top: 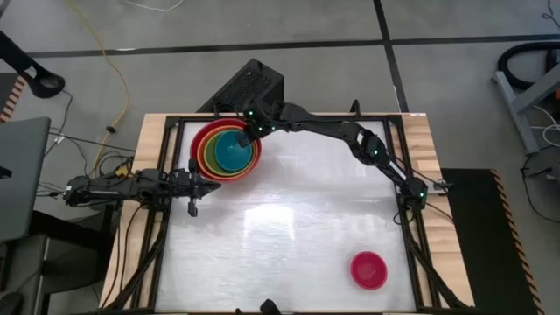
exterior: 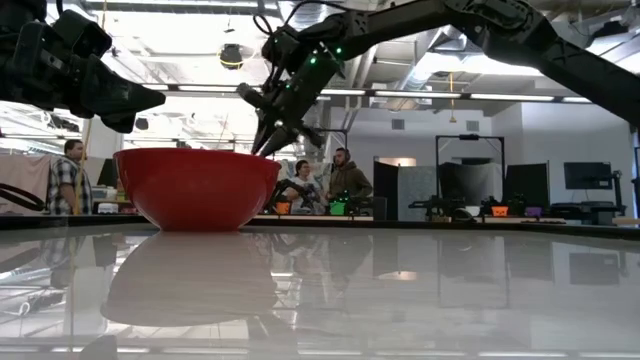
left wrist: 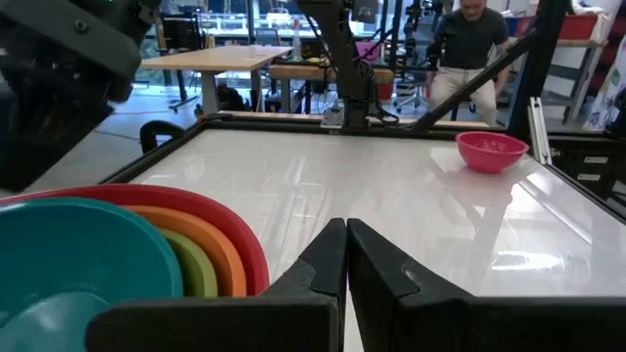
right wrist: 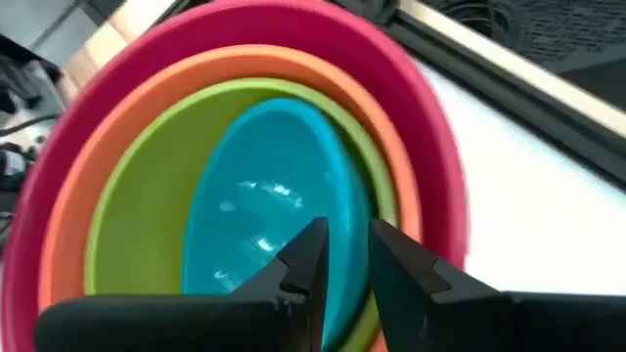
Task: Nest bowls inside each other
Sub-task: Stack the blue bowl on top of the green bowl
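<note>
Four bowls sit nested at the table's far left: red point(top: 199, 140) outermost, then orange point(right wrist: 117, 127), lime green point(right wrist: 147, 196) and teal point(top: 232, 150) innermost. The red bowl point(exterior: 195, 190) rests on its base on the table. My right gripper point(right wrist: 347, 235) hangs over the stack's far right side, slanting down. It is open by a narrow gap, with its fingertips just above the teal bowl's rim point(right wrist: 360, 200). The pink bowl point(top: 368, 269) stands alone near the table's front right. My left gripper point(left wrist: 346, 230) is shut and level at the left edge, beside the stack.
A dark frame point(top: 289, 115) runs round the glossy white table top. A black box point(top: 249, 86) stands just beyond the far edge behind the stack. Bare table lies between the stack and the pink bowl point(left wrist: 491, 150). People stand in the room beyond the table.
</note>
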You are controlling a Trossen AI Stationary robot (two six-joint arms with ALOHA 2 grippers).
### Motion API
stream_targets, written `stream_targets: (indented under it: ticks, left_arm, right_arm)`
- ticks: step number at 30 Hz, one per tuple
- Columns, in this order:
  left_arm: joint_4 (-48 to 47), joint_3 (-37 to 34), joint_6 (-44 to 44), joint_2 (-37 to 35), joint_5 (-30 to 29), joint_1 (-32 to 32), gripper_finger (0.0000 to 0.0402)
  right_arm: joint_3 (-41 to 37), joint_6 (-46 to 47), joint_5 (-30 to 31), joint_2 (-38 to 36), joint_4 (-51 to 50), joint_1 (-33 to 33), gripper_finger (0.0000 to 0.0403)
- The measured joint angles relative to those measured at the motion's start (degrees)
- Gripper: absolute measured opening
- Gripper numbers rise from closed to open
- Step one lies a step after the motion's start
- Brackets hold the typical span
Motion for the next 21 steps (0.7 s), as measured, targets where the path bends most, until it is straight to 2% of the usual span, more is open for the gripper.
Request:
stream_targets:
  ticks: [5,11,21]
  left_arm:
    - [0.0,0.0,0.0,0.0,0.0,0.0,0.0000]
    - [0.0,0.0,0.0,0.0,0.0,0.0,0.0000]
    - [0.0,0.0,0.0,0.0,0.0,0.0,0.0000]
  right_arm:
    - [-0.2,-0.5,0.6,-2.9,-2.6,0.0,0.0089]
    - [-0.3,-3.2,1.3,-2.9,-2.7,1.0,0.0011]
    - [-6.7,-1.6,2.4,-3.0,2.5,1.5,0.0003]
